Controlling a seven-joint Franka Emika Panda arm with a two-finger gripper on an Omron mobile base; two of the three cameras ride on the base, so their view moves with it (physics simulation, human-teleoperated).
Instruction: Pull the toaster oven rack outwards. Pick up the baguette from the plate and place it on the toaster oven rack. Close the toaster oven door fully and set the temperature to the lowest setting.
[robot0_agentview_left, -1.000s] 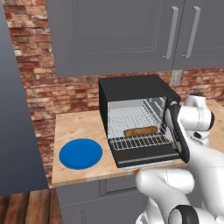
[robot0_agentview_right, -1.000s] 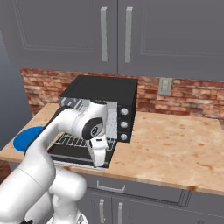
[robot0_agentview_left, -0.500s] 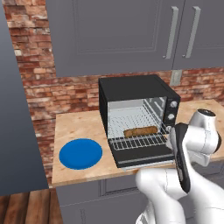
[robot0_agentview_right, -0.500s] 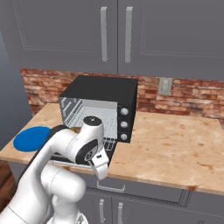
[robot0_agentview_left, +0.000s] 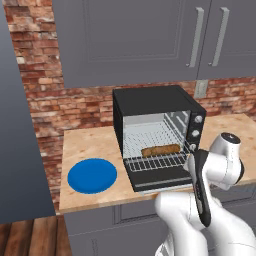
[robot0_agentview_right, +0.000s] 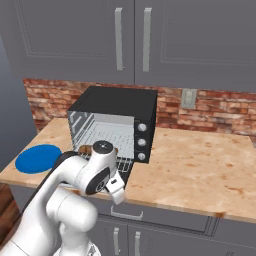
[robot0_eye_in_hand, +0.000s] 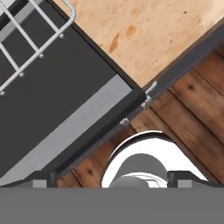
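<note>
in the left base view, the toaster oven (robot0_agentview_left: 157, 132) is seen from the front on the wooden counter (robot0_agentview_left: 92, 142). its black door (robot0_agentview_left: 160, 181) is folded down flat. the silver rack (robot0_agentview_left: 156, 161) is pulled out over the door, and the brown baguette (robot0_agentview_left: 161, 150) is laid on it. the round blue plate (robot0_agentview_left: 92, 175) is set to the left, apart from the oven, with nothing on it. red brick wall (robot0_agentview_left: 55, 107) and grey cupboards (robot0_agentview_left: 135, 40) are seen behind.

in the right base view, the oven's knobs (robot0_agentview_right: 142, 142) are shown in a row down its right front strip. a white wall plug plate (robot0_agentview_right: 188, 98) is seen on the brick. most of the rack is hidden by the white arm (robot0_agentview_right: 95, 172).

in the hand view, the door's silver bar handle (robot0_eye_in_hand: 70, 131) and a corner of the rack (robot0_eye_in_hand: 39, 35) are seen from above, with the counter edge and brown floor boards (robot0_eye_in_hand: 192, 105) beside. two dark finger tips (robot0_eye_in_hand: 180, 177) are set far apart at the bottom, so the pincer is wide open and nothing is held.
</note>
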